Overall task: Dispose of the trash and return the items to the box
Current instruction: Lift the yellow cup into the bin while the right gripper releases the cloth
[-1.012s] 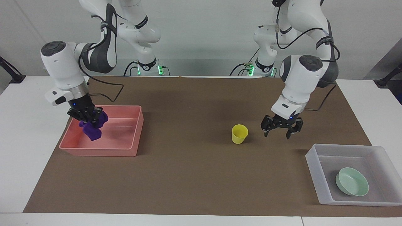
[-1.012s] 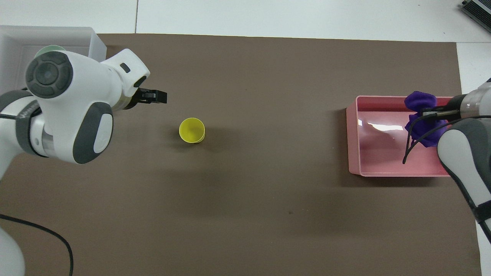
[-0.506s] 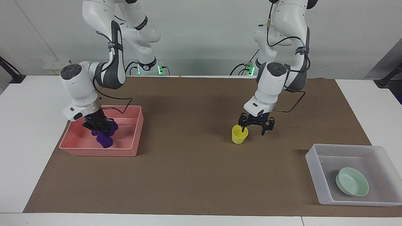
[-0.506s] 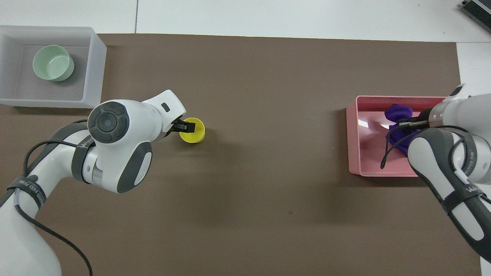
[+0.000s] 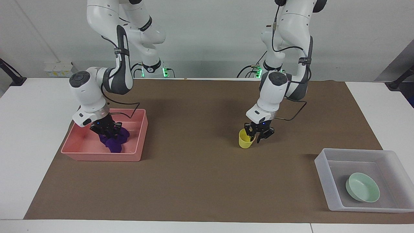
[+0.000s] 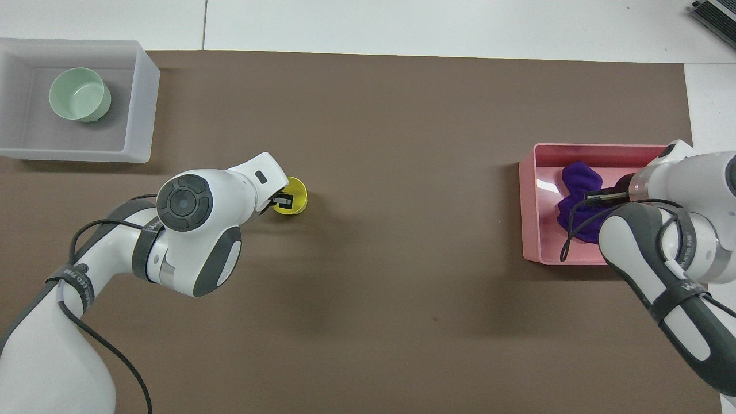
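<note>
The purple rag (image 5: 114, 144) rests on the floor of the pink bin (image 5: 97, 152), with my right gripper (image 5: 108, 132) down in the bin and now opening at its top. It shows in the overhead view as well (image 6: 575, 190). The yellow cup (image 5: 245, 140) stands upright on the brown mat. My left gripper (image 5: 255, 137) is at the cup's rim, one finger inside and one outside, closing on the wall toward the left arm's end. The mint-green bowl (image 5: 363, 187) lies in the translucent box (image 5: 326, 181).
The box (image 6: 138, 115) stands at the left arm's end of the table, farther from the robots than the cup (image 6: 296, 198). The pink bin (image 6: 529, 201) stands at the right arm's end. A brown mat (image 5: 194, 181) covers the table's middle.
My right gripper has lowered the rag from above the bin onto its floor. My left gripper has swung from beside the cup to its rim, come down and narrowed on the cup's wall.
</note>
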You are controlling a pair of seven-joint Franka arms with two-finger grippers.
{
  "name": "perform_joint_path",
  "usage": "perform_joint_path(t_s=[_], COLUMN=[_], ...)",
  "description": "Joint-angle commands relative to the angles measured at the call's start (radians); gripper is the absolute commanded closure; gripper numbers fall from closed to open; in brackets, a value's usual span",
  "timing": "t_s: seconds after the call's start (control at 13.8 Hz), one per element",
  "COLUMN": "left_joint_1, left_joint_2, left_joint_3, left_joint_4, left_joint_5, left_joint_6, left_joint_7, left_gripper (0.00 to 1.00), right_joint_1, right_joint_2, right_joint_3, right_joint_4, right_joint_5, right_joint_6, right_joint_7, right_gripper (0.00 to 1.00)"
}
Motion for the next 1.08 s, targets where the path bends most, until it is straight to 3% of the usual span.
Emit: perform_joint_path(t_s=[0.0,0.29,0.51,0.8,1.01], left_joint_1=[0.006,0.111,0.202,0.363,0.475], left_joint_2=[-0.028,-0.105,-0.080,0.013,0.149], left_joint_3=[0.010,0.012,0.012,0.009,0.007], left_joint_4=[0.002,0.066,0.165,0.344,0.546], left_joint_5=[0.023,0.023,0.024,0.024,0.017], left_joint_6=[0.003,-0.098,-0.111,-0.120,-0.196], left_joint_7=[-0.014,-0.002,0.030,0.115,0.171], left_gripper=[1.00,1.00,1.00,1.00,1.00], right_joint_1=[0.001,0.039,0.090,0.102,0.100], right_joint_2=[-0.004,-0.035,-0.064,-0.125,-0.184], right_joint_3=[0.005,0.003,0.003,0.017,0.020], right_joint_4=[-0.007,0.069,0.089,0.181,0.253], right_joint_5=[0.003,-0.004,-0.044,-0.049,-0.047], right_joint_6=[0.023,-0.069,-0.127,-0.290,-0.437], right_joint_7=[0.023,0.153,0.285,0.369,0.383], right_gripper=[0.00,0.00,0.00,0.00,0.00])
